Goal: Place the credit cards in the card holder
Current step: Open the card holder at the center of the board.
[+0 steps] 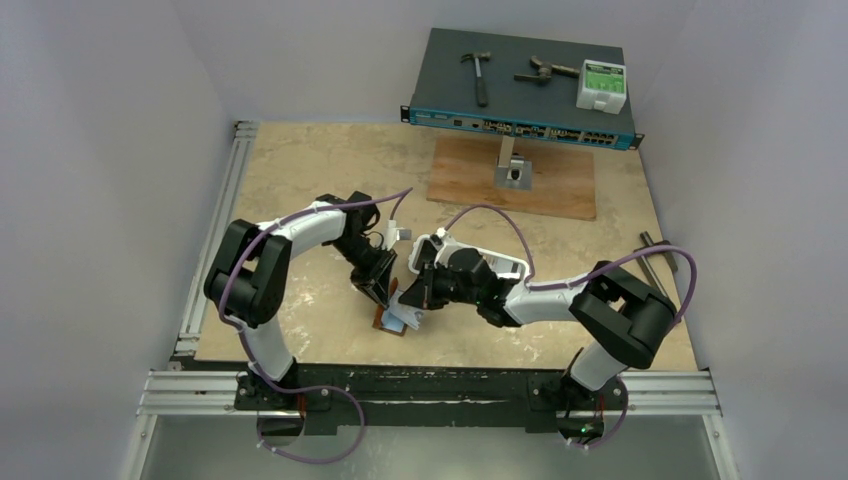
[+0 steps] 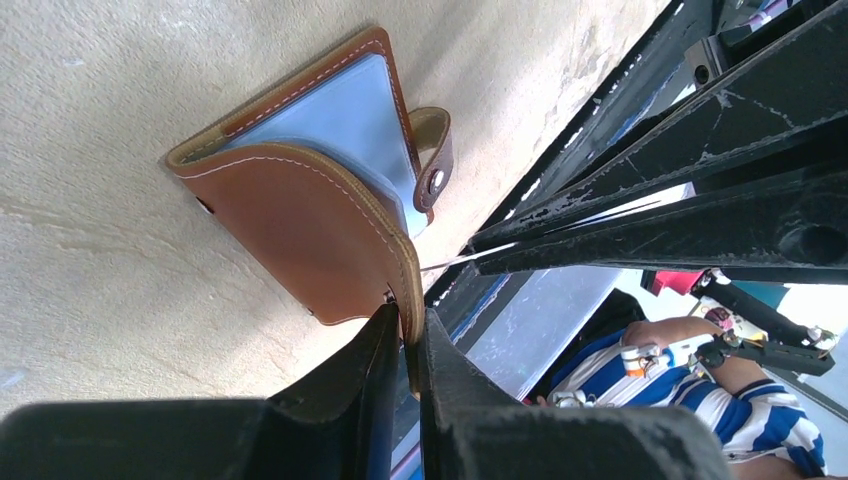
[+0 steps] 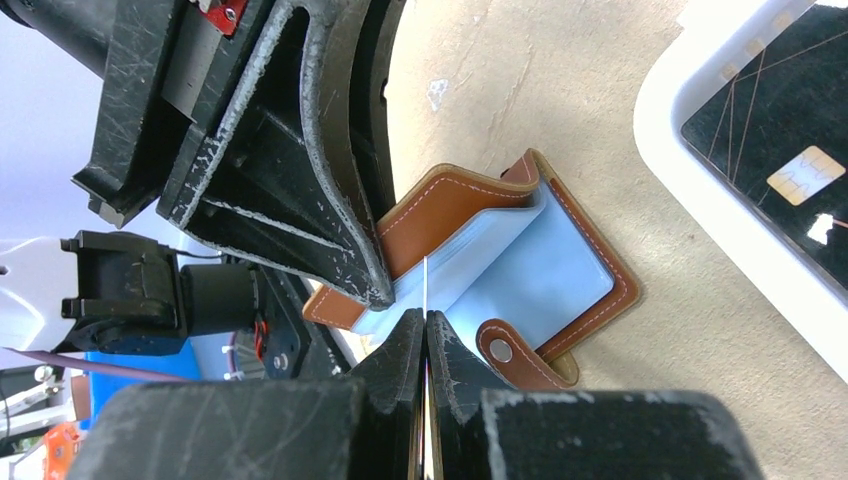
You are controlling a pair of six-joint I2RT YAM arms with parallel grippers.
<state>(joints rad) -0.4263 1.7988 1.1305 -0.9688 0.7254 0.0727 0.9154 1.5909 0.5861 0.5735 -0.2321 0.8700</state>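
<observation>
Toward the front edge of the bench (image 1: 300,170), my left arm (image 1: 300,228) arches in from the left with its tip down at the card holder (image 2: 290,220). This is a small brown leather wallet lying open on the sandy surface between my two arms. My left jaws are pinched on the free edge of its upper cover, one of my left fingers (image 2: 370,370) on each side. That cover stands lifted off the rest like a half-turned page. Under it I see pale blue plastic sleeves (image 3: 540,270), and a snap tab (image 2: 437,165) curls out from the edge of the lower cover.

Just to the right, my right jaws are closed on a thin card (image 3: 425,285). In the wrist views I see it edge-on, as a pale line standing out from between my right fingertips (image 3: 405,335). Its free end lies at the lip of the blue sleeves, right beside the tip of my left jaws. Whether it has entered a pocket I cannot tell.

Further right, a white tray (image 3: 720,205) sits on the bench near the card holder, apart from it. A black card (image 3: 770,100) with a gold chip lies in it. My right arm (image 1: 560,295) passes over that tray in the overhead view and hides most of it.

At the back, a wooden board (image 1: 470,185) carries a small metal bracket (image 1: 512,168). Behind it a flat dark network box (image 1: 445,70) bears a hammer (image 1: 478,75), a second metal tool (image 1: 545,72) and a white and green box (image 1: 600,85), in that order from left to right.
</observation>
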